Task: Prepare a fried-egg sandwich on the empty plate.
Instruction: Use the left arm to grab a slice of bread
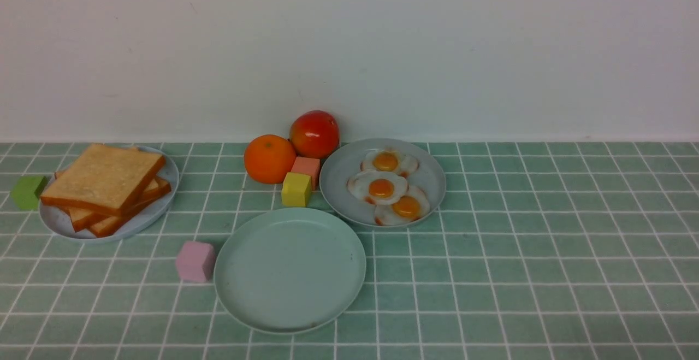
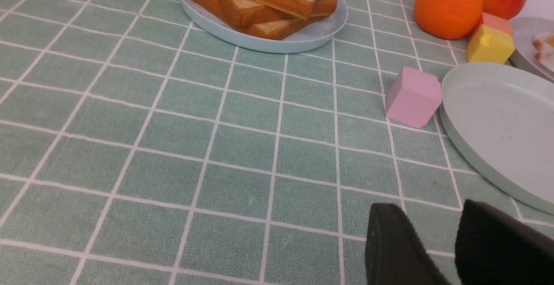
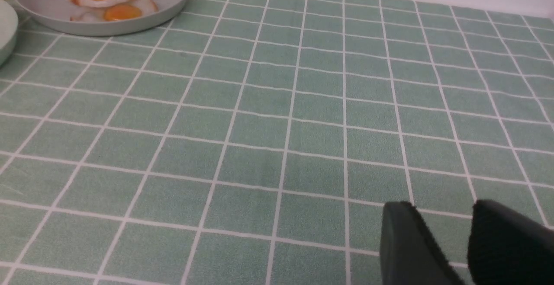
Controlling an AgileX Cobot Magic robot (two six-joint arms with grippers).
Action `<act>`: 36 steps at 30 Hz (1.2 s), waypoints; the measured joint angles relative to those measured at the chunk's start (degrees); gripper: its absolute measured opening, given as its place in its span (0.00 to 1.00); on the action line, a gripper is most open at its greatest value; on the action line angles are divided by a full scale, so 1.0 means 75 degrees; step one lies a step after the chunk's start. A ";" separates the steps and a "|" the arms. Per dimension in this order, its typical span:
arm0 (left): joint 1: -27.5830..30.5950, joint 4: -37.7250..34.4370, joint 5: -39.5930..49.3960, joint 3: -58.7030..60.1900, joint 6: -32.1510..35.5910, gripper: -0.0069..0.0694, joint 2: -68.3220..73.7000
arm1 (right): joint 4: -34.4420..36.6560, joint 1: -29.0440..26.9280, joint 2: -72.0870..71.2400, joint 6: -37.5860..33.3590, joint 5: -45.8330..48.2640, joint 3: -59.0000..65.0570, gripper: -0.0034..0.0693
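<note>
Across the table in the front view, the empty plate (image 1: 289, 270) lies nearest me at the middle, bare, so I judge the sandwich not yet begun. The toast slices (image 1: 104, 177) are stacked on a blue-grey plate (image 1: 57, 220) at my far left. Three fried eggs (image 1: 380, 188) sit on a grey plate (image 1: 338, 177) just behind the empty one, to its right. An orange (image 1: 269, 158), a red fruit (image 1: 314, 133), a yellow cube (image 1: 296, 189) and a salmon cube (image 1: 307, 166) crowd between the two back plates. A pink cube (image 1: 195, 261) stands just beside the empty plate's left rim, and a green cube (image 1: 27, 192) beside the toast plate. Neither of my arms shows here.

From my left wrist, my left gripper (image 2: 430, 210) hangs over bare checked cloth, jaws parted with nothing between them. The toast stack is well apart from it; the pink cube and the empty plate's rim are nearer.

From my right wrist, my right gripper (image 3: 441, 209) is likewise released and empty over bare cloth, the egg plate well apart from it.

The step in hand, I judge, is fetching the top slice. That calls for my left arm to reach the stack, pinch only the top slice by an edge, and carry it clear of the pink cube.

I can read no brand, label or writing anywhere.
</note>
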 joint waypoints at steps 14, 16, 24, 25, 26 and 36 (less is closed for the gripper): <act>0.0000 -0.2698 -0.2353 0.0000 -0.1842 0.40 0.0000 | 0.0000 0.0000 0.0000 0.0000 0.0000 0.0000 0.38; 0.0000 -0.3000 -0.2848 0.0000 -0.1953 0.40 0.0000 | 0.0000 0.0000 0.0000 0.0000 0.0000 0.0000 0.38; 0.0000 -0.2766 -0.2120 -0.0848 -0.1676 0.27 0.0041 | 0.0000 0.0000 0.0000 0.0013 -0.0055 0.0000 0.38; 0.0000 -0.2657 -0.1827 -0.1129 -0.1539 0.22 0.0158 | 0.0058 0.0000 0.0000 0.0061 -0.0111 0.0000 0.38; 0.0000 -0.2558 -0.1485 -0.1491 -0.1315 0.16 0.0404 | 0.0253 0.0000 0.0000 0.0217 -0.0299 0.0027 0.38; -0.0008 -0.2353 0.1441 -0.4097 0.1068 0.07 0.4080 | 0.2653 0.0000 0.0000 0.1917 -0.2369 0.0077 0.38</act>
